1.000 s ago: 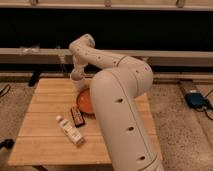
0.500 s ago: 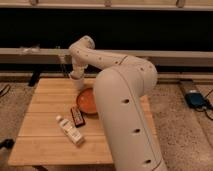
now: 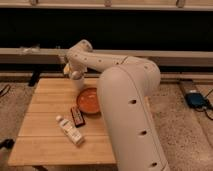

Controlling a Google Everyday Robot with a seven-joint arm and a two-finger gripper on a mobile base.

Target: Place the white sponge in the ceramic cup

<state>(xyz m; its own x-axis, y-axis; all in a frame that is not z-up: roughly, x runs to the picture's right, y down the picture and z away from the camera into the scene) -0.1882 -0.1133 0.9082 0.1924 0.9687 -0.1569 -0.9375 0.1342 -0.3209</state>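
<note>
The big white robot arm [image 3: 125, 95] is stretching to the far edge of the pale wooden slatted table [image 3: 45, 135], its gripper [image 3: 70, 70] hanging just over the small pale round ceramic cup [image 3: 76, 76]. The sponge is not showing, so its long axis is beyond telling. Nearer sit the wide orange bowl [image 3: 89, 100], dark rectangular bar [image 3: 77, 116] and white labelled tube [image 3: 70, 130].

On the wooden table [image 3: 47, 142] the orange bowl [image 3: 88, 101] sits mid-right, with the dark bar [image 3: 77, 116] just before its left edge, the labelled tube [image 3: 69, 130] left of and before the bar, and the gripper [image 3: 73, 71] behind the bowl, over the ceramic cup [image 3: 78, 82] (mostly hidden).
</note>
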